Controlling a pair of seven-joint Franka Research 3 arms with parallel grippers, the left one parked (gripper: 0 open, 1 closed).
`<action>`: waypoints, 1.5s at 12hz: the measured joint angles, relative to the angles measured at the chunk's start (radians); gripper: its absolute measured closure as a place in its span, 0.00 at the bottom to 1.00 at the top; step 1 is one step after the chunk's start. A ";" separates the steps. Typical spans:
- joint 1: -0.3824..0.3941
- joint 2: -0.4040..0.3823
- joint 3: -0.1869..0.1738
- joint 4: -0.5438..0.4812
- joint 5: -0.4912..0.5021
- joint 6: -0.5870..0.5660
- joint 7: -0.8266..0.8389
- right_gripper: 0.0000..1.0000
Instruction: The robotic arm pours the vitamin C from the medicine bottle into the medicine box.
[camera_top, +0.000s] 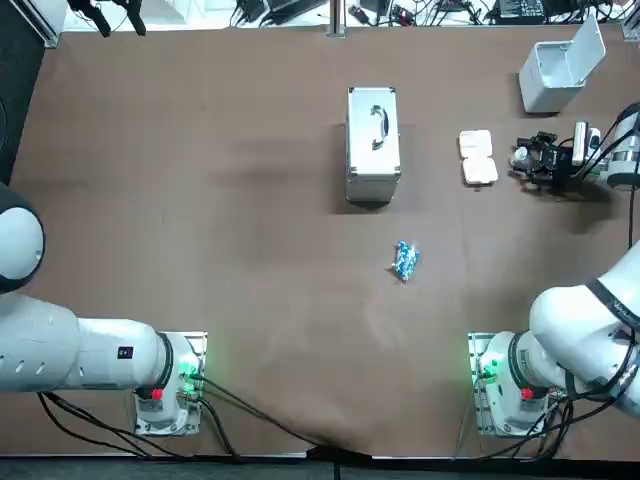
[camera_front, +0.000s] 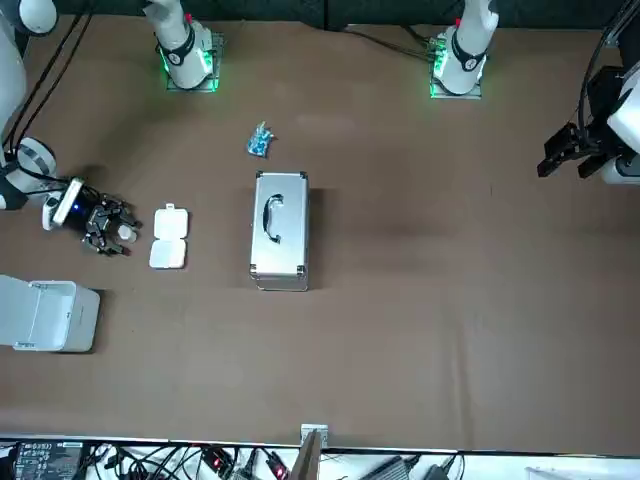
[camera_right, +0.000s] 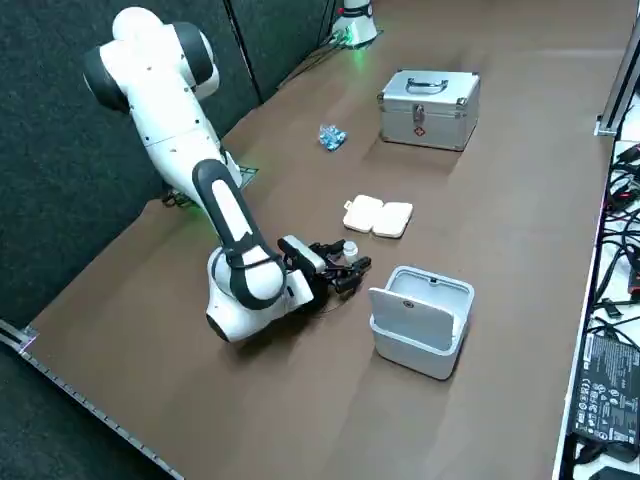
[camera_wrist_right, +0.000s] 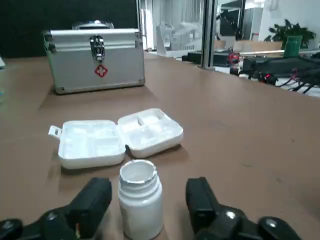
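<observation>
Medicine bottle (camera_wrist_right: 140, 197): white, upright on table (camera_top: 200, 200), mouth uncapped; contents can't be seen. It stands btwn the two fingers (camera_wrist_right: 95, 200) of right gripper (camera_top: 524, 158). Jaws are spread, w/ a gap showing on each side of the bottle in wrist view, so nothing is clamped. Gripper is low, approx. at table level, arm reaching in horizontally from robot's right side of table.

Medicine box (camera_top: 478, 157): white, lying flat w/ lid folded open, compartments facing up. It sits just beside the bottle on robot's left of it, apart, not touching.

Further out, same direction: first-aid case (camera_top: 373, 143), silver metal, closed, handle on top, red cross on its latch side (wrist view). It is well apart from the box, so the box lies btwn bottle and case.

Blue packet (camera_top: 404, 260): small, crumpled, on table nearer the robot bases than the case, apart from everything.

White bin (camera_top: 555, 70): lid up, near far right corner of table, beyond the gripper and near it, no contact.
</observation>
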 joint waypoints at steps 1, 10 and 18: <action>-0.005 0.008 -0.001 0.011 0.001 -0.021 -0.005 0.10; -0.005 0.009 0.002 0.013 0.002 -0.024 -0.006 0.22; -0.005 0.010 0.005 0.014 0.003 -0.024 -0.005 0.52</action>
